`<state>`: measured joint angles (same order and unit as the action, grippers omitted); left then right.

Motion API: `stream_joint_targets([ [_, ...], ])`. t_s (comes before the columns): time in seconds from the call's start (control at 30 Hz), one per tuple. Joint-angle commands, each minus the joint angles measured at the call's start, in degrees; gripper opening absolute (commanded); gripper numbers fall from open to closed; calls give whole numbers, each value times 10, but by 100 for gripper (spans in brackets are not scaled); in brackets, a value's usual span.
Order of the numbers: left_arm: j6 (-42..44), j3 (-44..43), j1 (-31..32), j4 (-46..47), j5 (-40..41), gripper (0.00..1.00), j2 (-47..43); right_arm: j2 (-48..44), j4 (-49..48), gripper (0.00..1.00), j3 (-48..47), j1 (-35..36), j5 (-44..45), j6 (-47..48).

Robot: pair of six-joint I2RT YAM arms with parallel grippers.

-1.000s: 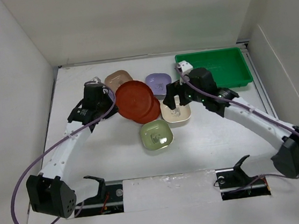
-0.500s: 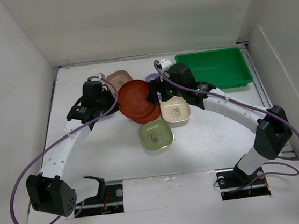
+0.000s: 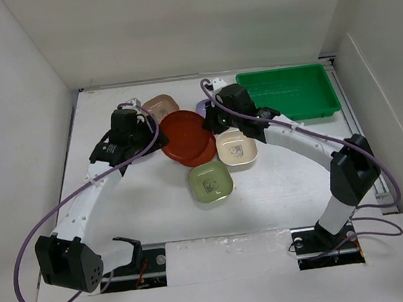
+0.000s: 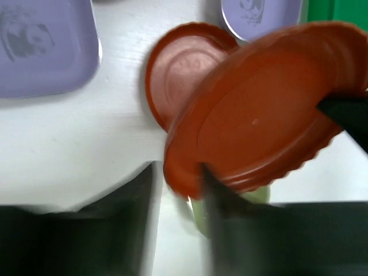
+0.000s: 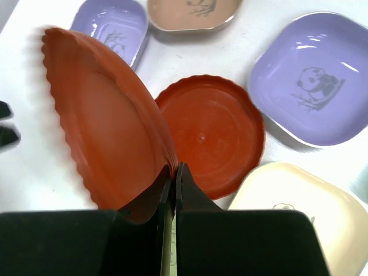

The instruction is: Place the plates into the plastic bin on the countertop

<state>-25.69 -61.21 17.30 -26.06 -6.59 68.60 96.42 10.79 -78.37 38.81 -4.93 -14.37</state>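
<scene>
Red plates: upper red plate tilted off lower red plate, frame centre.
Right gripper: moved over from cream plate; just clamped on upper red plate's rim.
Left gripper: jaws just eased narrowly apart, rim loose between them. Reads as a handover.
Plastic bin: upper right, no plates in it yet.
Writing: none readable; panda print on lilac plate.

Overhead wide; wrists close, share tilted plate.

red plate — scalloped rim | lilac dish — panda print | bin green
</scene>
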Motion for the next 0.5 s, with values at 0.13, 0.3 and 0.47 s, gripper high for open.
stream_joint_targets([
  [0.13,-55,-12,3,19,84,100,-31,-39,22,0,-37,-101,58,-29],
  [0.3,-61,0,3,19,112,100,-26,-50,30,0,-24,-256,60,-69],
  [0.47,-61,6,3,25,100,100,-21,9,3,0,-29,-364,25,-81],
])
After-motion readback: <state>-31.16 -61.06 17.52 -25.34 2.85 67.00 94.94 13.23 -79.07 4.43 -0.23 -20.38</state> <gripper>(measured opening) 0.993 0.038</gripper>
